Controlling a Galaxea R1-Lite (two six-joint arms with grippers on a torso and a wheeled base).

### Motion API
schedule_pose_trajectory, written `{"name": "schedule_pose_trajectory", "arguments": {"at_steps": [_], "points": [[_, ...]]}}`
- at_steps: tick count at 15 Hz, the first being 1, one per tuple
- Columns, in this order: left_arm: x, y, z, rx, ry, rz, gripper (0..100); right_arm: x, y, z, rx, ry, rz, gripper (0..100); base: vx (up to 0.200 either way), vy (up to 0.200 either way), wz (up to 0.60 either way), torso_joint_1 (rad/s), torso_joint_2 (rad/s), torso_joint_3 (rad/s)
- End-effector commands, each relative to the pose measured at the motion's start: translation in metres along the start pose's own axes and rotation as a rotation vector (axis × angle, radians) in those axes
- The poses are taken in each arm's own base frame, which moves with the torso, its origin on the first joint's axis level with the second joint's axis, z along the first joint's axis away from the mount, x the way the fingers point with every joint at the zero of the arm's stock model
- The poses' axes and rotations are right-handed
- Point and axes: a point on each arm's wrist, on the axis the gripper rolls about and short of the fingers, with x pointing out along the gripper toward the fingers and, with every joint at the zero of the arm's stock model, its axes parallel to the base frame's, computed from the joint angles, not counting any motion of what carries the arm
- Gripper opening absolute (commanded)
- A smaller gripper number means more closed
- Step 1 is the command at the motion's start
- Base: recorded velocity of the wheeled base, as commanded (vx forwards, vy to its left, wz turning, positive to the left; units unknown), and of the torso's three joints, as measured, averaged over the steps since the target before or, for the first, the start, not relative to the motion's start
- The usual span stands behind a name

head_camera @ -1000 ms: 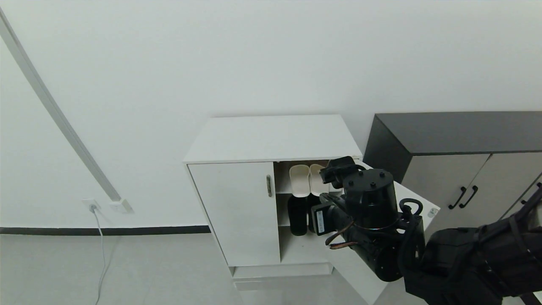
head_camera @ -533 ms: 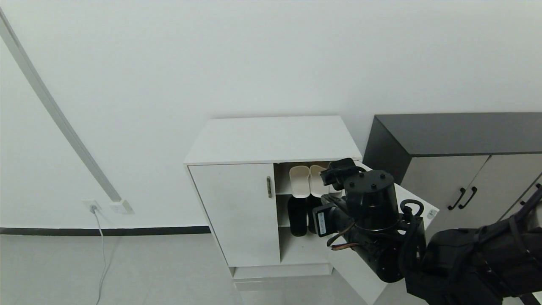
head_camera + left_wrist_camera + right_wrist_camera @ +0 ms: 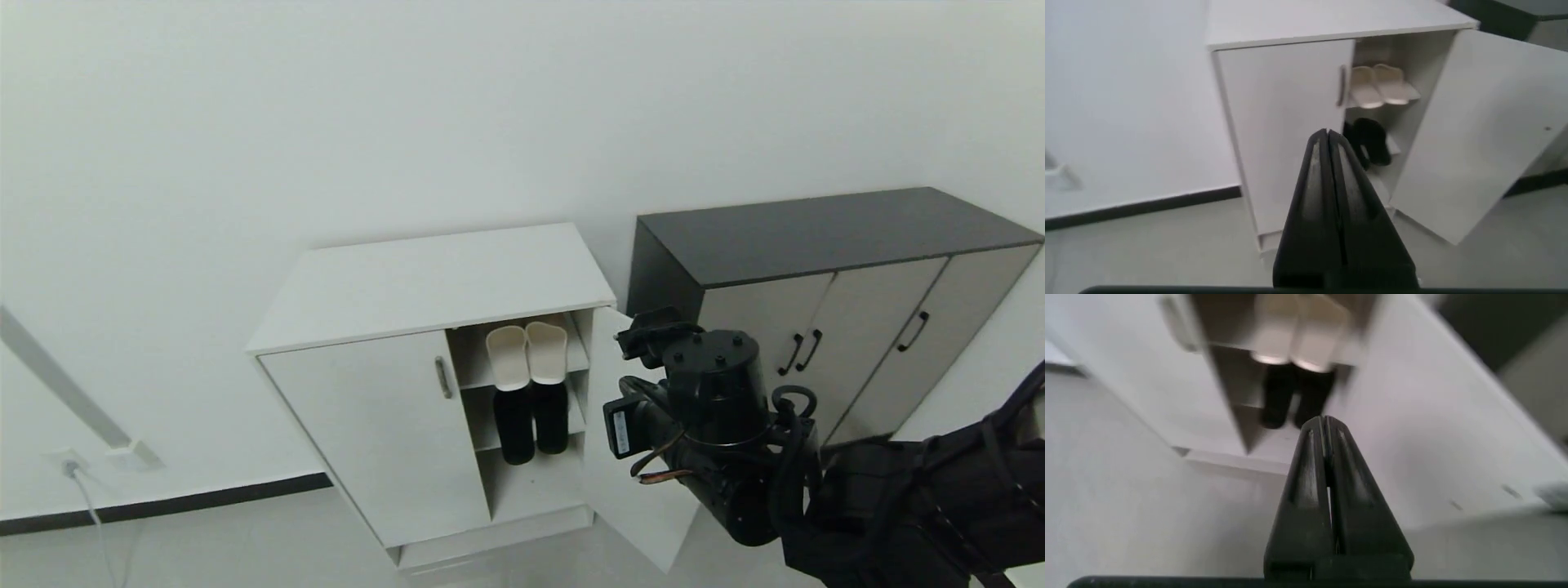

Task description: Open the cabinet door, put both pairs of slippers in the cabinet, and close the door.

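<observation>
The head camera has swung in the last second: the cabinet (image 3: pixel 424 282) now sits further left in frame. Both pairs are inside, with the pale slippers (image 3: pixel 527 356) on the upper shelf and the black slippers (image 3: pixel 532 421) below, so I'd judge only the open door (image 3: pixel 624 465) remains. The left wrist view shows most of the door's inner face. The right wrist view shows the right hand (image 3: pixel 1325 425), clenched and empty, close beside it – the left hand (image 3: pixel 1327 135) is clenched too

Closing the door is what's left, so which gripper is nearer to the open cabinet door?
Right. The right gripper is close by the open door, at its inner face; the left gripper hangs farther back, with the whole cabinet in front of it.
</observation>
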Motion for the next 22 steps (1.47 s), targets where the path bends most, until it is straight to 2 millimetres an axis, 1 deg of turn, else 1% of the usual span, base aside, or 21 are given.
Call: {"name": "schedule_pose_trajectory", "arguments": {"at_steps": [1, 9, 14, 17, 19, 21, 22], "points": [[0.0, 0.0, 0.0, 0.001, 0.001, 0.0, 0, 0.0, -0.001, -0.001, -0.002, 0.003, -0.001, 0, 0.0, 0.0, 0.0, 0.0, 0.0, 0.0], [0.0, 0.0, 0.0, 0.001, 0.001, 0.0, 0, 0.001, -0.002, -0.003, -0.013, 0.008, -0.005, 0, 0.0, 0.0, 0.0, 0.0, 0.0, 0.0], [0.0, 0.0, 0.0, 0.0, 0.001, 0.0, 0, 0.002, -0.001, -0.003, -0.011, 0.003, -0.004, 0, -0.2, 0.0, 0.0, 0.002, 0.0, 0.0], [0.0, 0.0, 0.0, 0.0, 0.001, 0.0, 0, 0.004, -0.004, -0.003, -0.01, 0.002, -0.013, 0, 0.0, 0.0, 0.0, 0.0, 0.0, 0.0], [0.0, 0.0, 0.0, 0.003, 0.001, 0.0, 0, 0.009, -0.013, 0.0, -0.008, -0.003, -0.042, 0, 0.0, 0.0, 0.0, 0.0, 0.0, 0.0], [0.0, 0.0, 0.0, 0.004, 0.001, 0.0, 0, 0.024, -0.034, 0.011, 0.003, -0.03, -0.099, 0, 0.0, 0.0, 0.0, 0.0, 0.0, 0.0], [0.0, 0.0, 0.0, 0.004, 0.001, 0.0, 0, 0.032, -0.044, 0.015, 0.013, -0.038, -0.1, 0, 0.0, 0.0, 0.0, 0.0, 0.0, 0.0]]}}
